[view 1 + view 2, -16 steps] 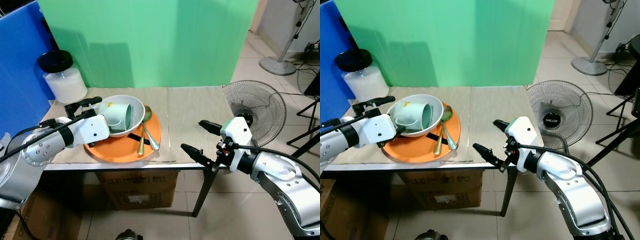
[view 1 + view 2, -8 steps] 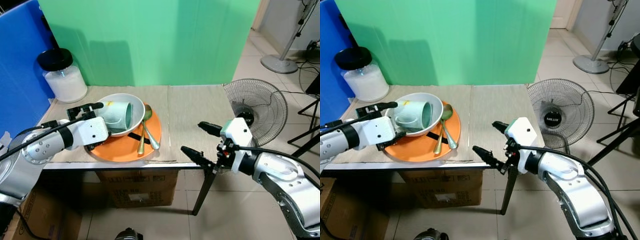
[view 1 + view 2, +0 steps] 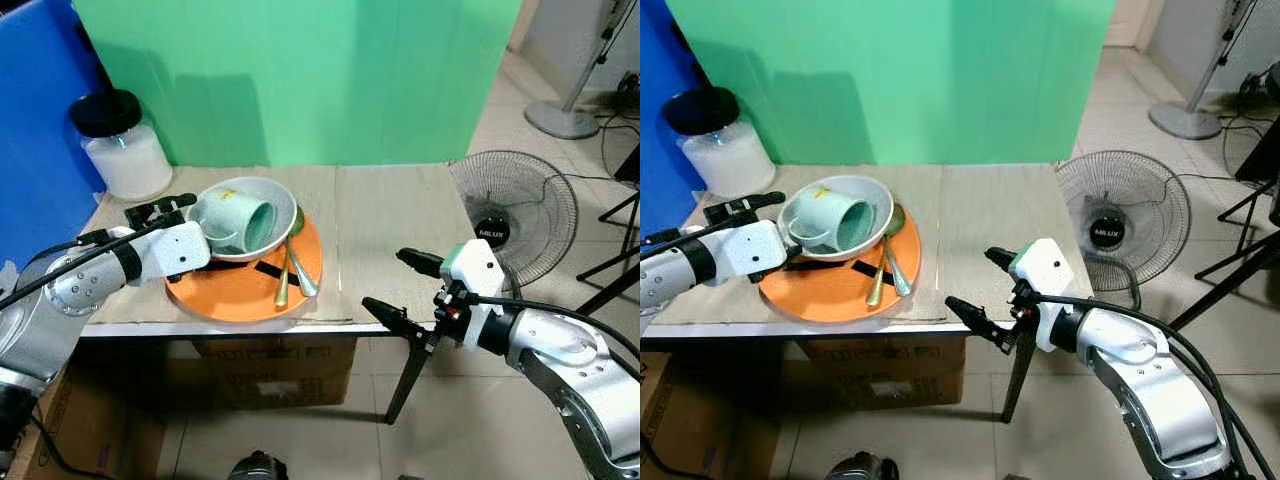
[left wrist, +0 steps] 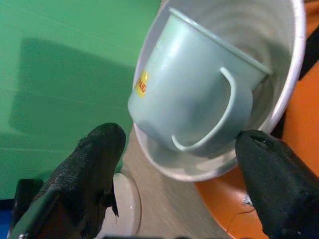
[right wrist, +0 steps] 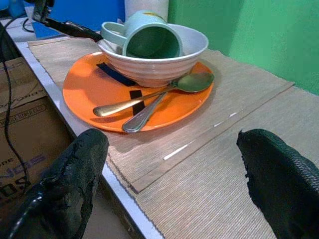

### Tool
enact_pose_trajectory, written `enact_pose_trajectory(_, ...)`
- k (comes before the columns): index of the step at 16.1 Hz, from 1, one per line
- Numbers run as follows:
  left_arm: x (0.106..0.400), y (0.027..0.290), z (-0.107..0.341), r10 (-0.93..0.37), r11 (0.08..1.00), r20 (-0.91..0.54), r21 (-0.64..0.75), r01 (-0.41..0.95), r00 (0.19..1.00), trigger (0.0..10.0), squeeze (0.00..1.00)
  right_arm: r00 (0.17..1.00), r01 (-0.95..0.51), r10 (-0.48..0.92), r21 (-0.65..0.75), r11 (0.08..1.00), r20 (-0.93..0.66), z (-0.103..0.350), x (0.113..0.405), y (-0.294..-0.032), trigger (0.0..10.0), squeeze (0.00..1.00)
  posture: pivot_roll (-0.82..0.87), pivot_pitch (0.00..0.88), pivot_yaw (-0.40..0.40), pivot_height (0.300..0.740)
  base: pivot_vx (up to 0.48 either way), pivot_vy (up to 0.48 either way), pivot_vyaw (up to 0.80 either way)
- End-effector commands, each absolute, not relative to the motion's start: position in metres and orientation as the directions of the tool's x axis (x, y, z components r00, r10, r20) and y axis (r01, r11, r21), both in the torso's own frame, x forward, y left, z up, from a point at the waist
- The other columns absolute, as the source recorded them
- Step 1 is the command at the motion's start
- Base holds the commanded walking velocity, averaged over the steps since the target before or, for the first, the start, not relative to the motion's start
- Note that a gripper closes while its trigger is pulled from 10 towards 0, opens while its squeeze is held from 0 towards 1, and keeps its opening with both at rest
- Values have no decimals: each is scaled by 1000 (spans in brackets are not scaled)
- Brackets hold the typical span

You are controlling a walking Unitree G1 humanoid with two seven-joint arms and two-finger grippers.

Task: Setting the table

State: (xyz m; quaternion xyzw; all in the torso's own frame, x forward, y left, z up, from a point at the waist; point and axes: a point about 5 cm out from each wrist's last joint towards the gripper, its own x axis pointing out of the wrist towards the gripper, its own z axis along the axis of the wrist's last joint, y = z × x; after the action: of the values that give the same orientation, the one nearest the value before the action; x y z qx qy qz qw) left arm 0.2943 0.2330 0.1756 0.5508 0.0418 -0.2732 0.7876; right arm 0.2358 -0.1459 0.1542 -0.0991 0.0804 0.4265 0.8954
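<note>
An orange plate [image 3: 232,288] sits toward the left of the mat-covered worktop [image 3: 390,230], carrying a white bowl [image 3: 281,203] with a pale green mug [image 3: 240,220] lying on its side inside it, handle toward the robot's left and mouth toward its right. Two spoons [image 3: 290,270] lie crossed on the plate just beside the bowl, their handles pointing toward the near edge, next to strips of black tape [image 3: 268,270] on the plate. The left pincer [image 3: 165,225] is at the bowl's left side with its fingers spread wide on either side of the bowl's rim, one finger [image 4: 94,164] over the mat and the other [image 4: 271,174] over the plate, holding nothing. The right pincer [image 3: 398,284] hovers at the worktop's front edge, right of the plate and well apart from it, its two fingers splayed wide and holding nothing. A glass jar [image 3: 120,150] with a black lid stands at the back left corner of the worktop against a green backdrop [image 3: 300,70]. A floor fan [image 3: 515,205] stands just beyond the worktop's right end, and cardboard boxes [image 3: 270,375] sit beneath it
</note>
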Motion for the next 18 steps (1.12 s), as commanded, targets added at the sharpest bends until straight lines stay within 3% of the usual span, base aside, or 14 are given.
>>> enact_pose_trajectory(1, 295, 233, 171, -382, 238, -379, 841, 485, 843, 0, 0, 607, -793, 762, -104, 601, -226, 157, 234, -143, 10000, 0, -34, 91, 51, 740, 0, 0, 0)
enact_pose_trajectory(15, 297, 231, 168, -413, 200, -409, 831, 519, 814, 0, 0, 612, -789, 758, -105, 605, -227, 154, 235, -143, 10000, 0, -33, 67, 59, 740, 0, 0, 0)
enact_pose_trajectory(18, 297, 233, 172, -400, 196, -413, 834, 516, 818, 0, 0, 524, -851, 829, -78, 519, -195, 158, 226, -143, 10000, 0, -32, 57, 69, 740, 0, 0, 0)
